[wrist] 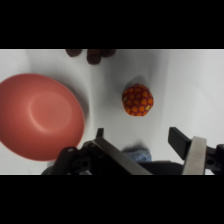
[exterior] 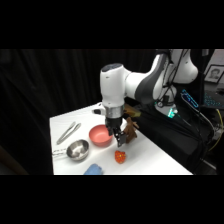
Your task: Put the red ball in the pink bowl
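Observation:
The red ball [exterior: 120,156] [wrist: 137,99], small, lumpy and red-orange, lies on the white table near its front edge. The pink bowl [exterior: 101,135] [wrist: 40,115] stands empty a short way to its left. My gripper [exterior: 119,139] [wrist: 139,137] hangs above the table between bowl and ball, beside the bowl's rim. It is open with nothing between its fingers. In the wrist view the ball lies just beyond the fingertips [wrist: 178,139], apart from them.
A shiny metal bowl [exterior: 78,149] stands left of the pink bowl, with metal tongs [exterior: 67,132] behind it. A brown figure [exterior: 131,130] [wrist: 92,54] stands just behind the gripper. A blue object [exterior: 93,170] [wrist: 137,152] lies at the table's front edge.

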